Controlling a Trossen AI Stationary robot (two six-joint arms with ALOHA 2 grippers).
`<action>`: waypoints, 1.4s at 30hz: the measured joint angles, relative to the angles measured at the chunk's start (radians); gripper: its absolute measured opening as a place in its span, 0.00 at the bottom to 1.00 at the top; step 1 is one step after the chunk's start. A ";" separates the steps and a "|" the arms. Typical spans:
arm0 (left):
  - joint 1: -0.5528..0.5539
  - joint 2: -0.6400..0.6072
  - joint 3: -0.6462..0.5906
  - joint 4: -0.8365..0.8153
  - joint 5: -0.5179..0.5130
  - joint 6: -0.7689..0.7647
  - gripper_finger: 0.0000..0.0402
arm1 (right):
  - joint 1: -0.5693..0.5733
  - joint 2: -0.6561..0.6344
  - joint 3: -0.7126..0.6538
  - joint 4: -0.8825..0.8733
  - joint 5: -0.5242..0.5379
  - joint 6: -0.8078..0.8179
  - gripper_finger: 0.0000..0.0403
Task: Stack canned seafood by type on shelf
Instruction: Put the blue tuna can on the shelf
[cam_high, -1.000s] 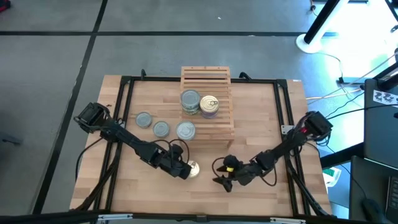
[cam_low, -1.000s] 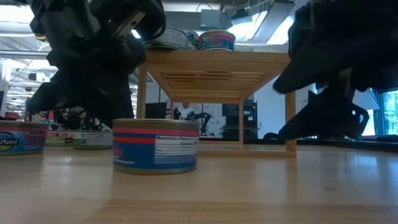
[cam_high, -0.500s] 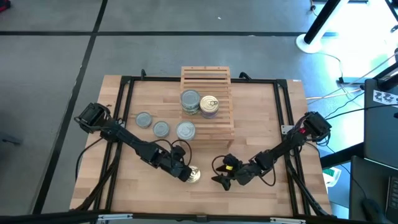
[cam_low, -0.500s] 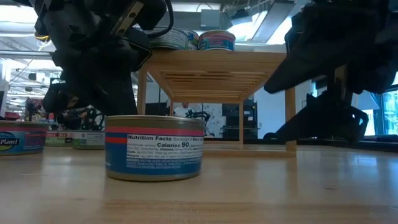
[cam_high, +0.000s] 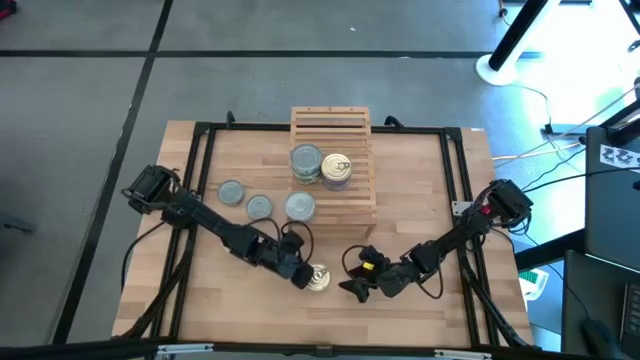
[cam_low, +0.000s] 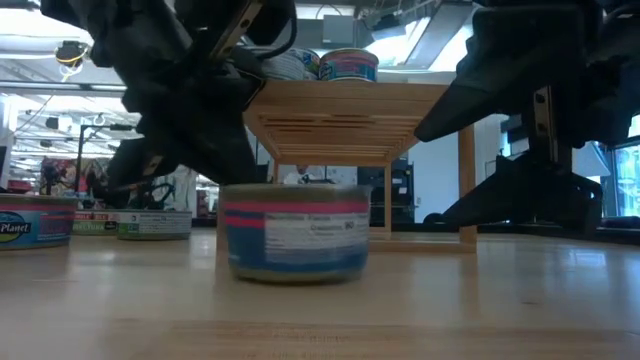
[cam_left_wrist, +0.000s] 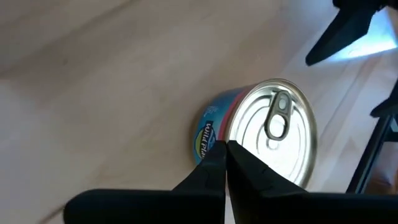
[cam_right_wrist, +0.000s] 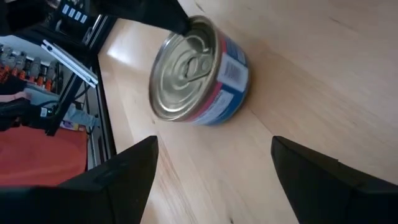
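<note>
Touching the closed left tool (cam_left_wrist: 225, 155), a golden-topped tin (cam_left_wrist: 267, 134).

Grey tiled floor (cam_high: 80, 90) surrounds the wooden table (cam_high: 420, 170); bright glare at right.

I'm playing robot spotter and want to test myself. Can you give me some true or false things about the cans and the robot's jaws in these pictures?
1. The left gripper has its jaws shut, right beside the golden-top can on the table. True.
2. The right gripper is holding a can. False: its jaws are open and empty, and the golden-top can lies in front of it.
3. Two grey-top cans sit on the table beside the shelf. True.
4. The shelf has no cans on it. False: there are cans on it, grey-topped and golden-topped.
5. The golden-top can near the grippers lies on its side. False: it stands flat, ring pull up.
</note>
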 joint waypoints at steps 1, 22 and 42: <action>0.003 0.000 0.000 0.006 -0.003 0.015 0.00 | 0.000 0.000 0.000 0.000 0.000 0.001 0.78; 0.005 -0.003 0.001 0.181 -0.065 0.131 0.00 | 0.000 0.000 0.000 0.063 0.051 0.063 0.78; 0.005 -0.005 0.003 0.244 -0.065 0.148 0.00 | 0.000 0.000 0.000 0.142 -0.001 0.135 0.78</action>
